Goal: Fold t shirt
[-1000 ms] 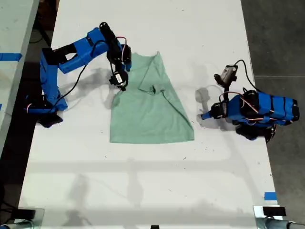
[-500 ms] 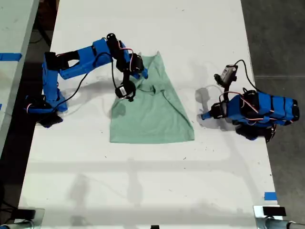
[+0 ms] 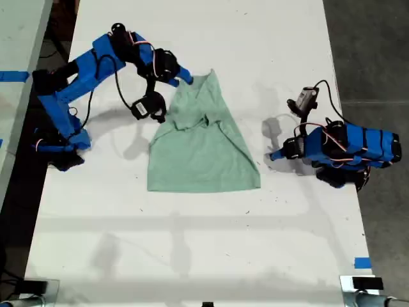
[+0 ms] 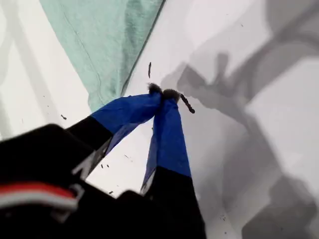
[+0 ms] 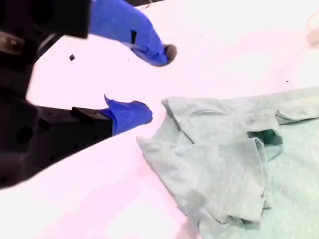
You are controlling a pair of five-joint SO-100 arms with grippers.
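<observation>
The pale mint-green t shirt (image 3: 201, 150) lies flat mid-table, its upper part folded in and creased around the neck (image 5: 234, 174). My second gripper (image 3: 183, 76) hovers open just beside the shirt's upper edge, toward the exterior view's left, and nothing is between its blue fingers (image 5: 155, 82). My first gripper (image 3: 274, 155) is shut on nothing, with its tips together (image 4: 162, 93) low over bare table. It sits just off the shirt's hem corner (image 4: 99, 45), on the exterior view's right, where its arm is folded up.
The white table (image 3: 211, 243) runs the length of the exterior view, with dark floor (image 3: 377, 51) past its right edge. Another pale surface with blue tape (image 3: 14, 76) borders the exterior view's left. A blue tape mark (image 3: 362, 262) sits near the exterior view's lower right.
My second gripper swept from the shirt's left sleeve across its upper part, then lifted back toward the exterior view's top with its jaws open. The first arm stayed still.
</observation>
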